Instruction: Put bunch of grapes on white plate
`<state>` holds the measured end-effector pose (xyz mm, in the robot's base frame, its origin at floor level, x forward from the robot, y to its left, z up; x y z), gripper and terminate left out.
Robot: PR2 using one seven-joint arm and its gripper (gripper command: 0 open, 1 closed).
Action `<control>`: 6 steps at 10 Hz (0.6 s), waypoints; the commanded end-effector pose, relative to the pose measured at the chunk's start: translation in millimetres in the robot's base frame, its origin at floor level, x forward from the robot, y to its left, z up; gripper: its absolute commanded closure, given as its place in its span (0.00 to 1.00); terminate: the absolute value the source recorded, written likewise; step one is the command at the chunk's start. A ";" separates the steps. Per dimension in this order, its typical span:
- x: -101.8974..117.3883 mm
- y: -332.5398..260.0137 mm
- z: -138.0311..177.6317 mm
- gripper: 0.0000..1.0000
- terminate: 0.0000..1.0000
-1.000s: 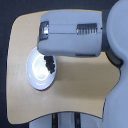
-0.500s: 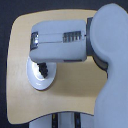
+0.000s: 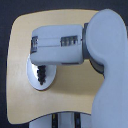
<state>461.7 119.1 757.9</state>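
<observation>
Since a second ago the bulky grey arm has dipped slightly, and its gripper (image 3: 36, 64) now hangs over the upper edge of the round glossy white plate (image 3: 33, 82) at the lower left of the tan wooden desk (image 3: 67, 102). The narrow dark purple-black bunch of grapes (image 3: 41, 74) still hangs from the gripper over the plate, so the placing is not done yet. The arm hides the jaws; I cannot tell whether they are wide or narrow.

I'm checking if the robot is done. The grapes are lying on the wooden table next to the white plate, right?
Not quite. The exterior view shows the bunch of grapes still held by the gripper over the white plate, not beside it. The plate does sit on the wooden table.
</observation>
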 end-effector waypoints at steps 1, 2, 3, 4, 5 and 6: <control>-5.6 -0.6 -23.3 1.00 0.00; -7.3 -1.5 -25.3 1.00 0.00; -6.4 -1.9 -25.3 1.00 0.00; -3.5 -2.4 -24.5 1.00 0.00; -2.4 -2.5 -22.8 1.00 0.00; -1.6 -2.9 -22.3 1.00 0.00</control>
<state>457.2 119.0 737.7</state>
